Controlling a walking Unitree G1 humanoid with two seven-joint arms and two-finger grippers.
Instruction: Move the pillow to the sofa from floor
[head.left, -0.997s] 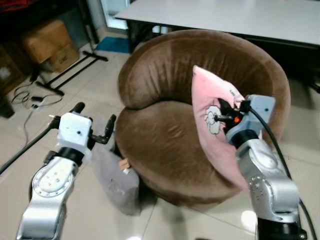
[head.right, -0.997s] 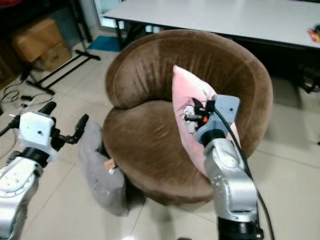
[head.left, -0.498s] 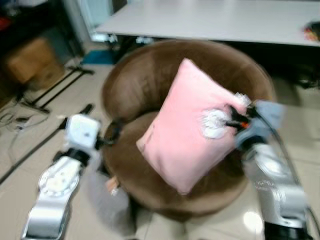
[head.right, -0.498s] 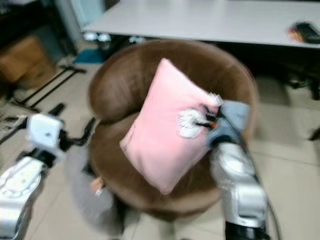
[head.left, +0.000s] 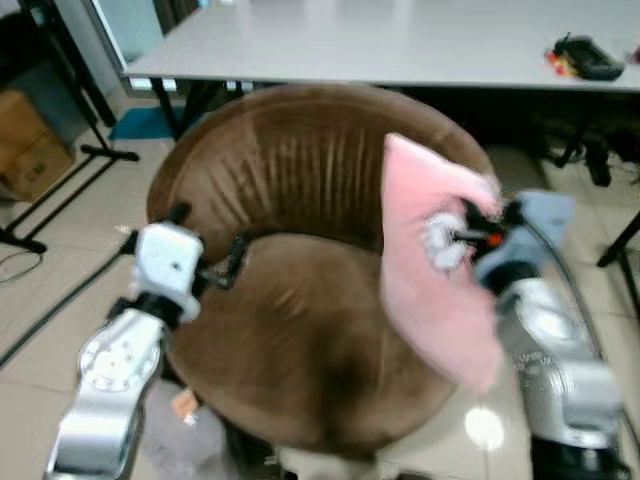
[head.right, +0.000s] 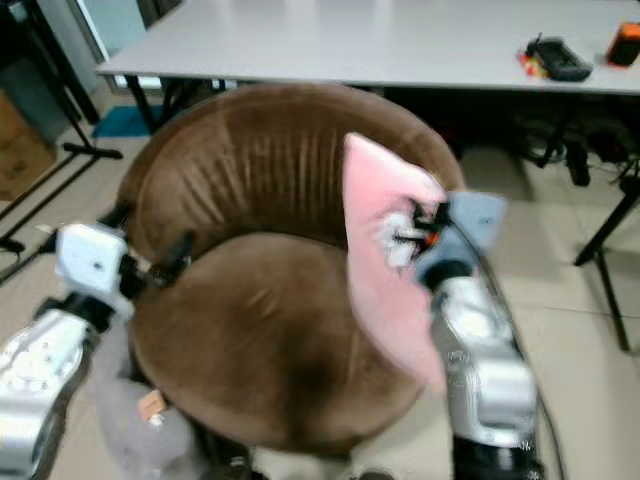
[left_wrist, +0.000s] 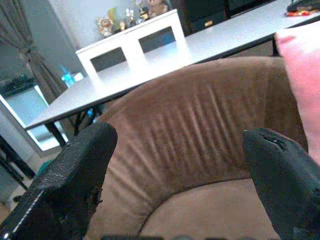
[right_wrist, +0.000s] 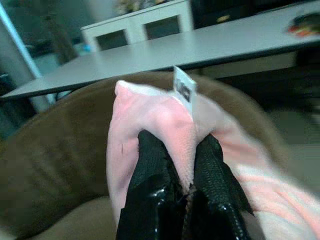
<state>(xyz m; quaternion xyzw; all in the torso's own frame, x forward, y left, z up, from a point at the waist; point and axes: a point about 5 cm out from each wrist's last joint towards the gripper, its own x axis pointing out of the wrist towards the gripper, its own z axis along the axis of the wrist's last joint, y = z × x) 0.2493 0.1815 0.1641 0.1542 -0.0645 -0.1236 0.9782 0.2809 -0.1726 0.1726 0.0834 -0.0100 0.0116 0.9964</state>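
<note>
Left eye view shows you the right hand (head.left: 462, 232) pinching the pink pillow (head.left: 430, 270) by its upper edge, holding it upright above the right side of the round brown sofa (head.left: 300, 300). The pillow hangs clear of the floor, its lower corner over the seat's right rim. Your left hand (head.left: 205, 245) hovers over the sofa's left edge with its fingers spread wide and nothing between them. A grey cushion (head.left: 180, 445) lies on the floor by the sofa's near left side, and a grey table (head.left: 400, 40) stands behind the sofa.

Left wrist view gives you the two black fingers (left_wrist: 75, 175) far apart, framing the sofa's ribbed backrest (left_wrist: 190, 135), with the pillow's edge (left_wrist: 300, 75) at one side.

Right wrist view shows you the fingers (right_wrist: 152, 172) closed tightly on a fold of the pink pillow (right_wrist: 150, 115), its white label (right_wrist: 184, 90) standing up just beyond them.
</note>
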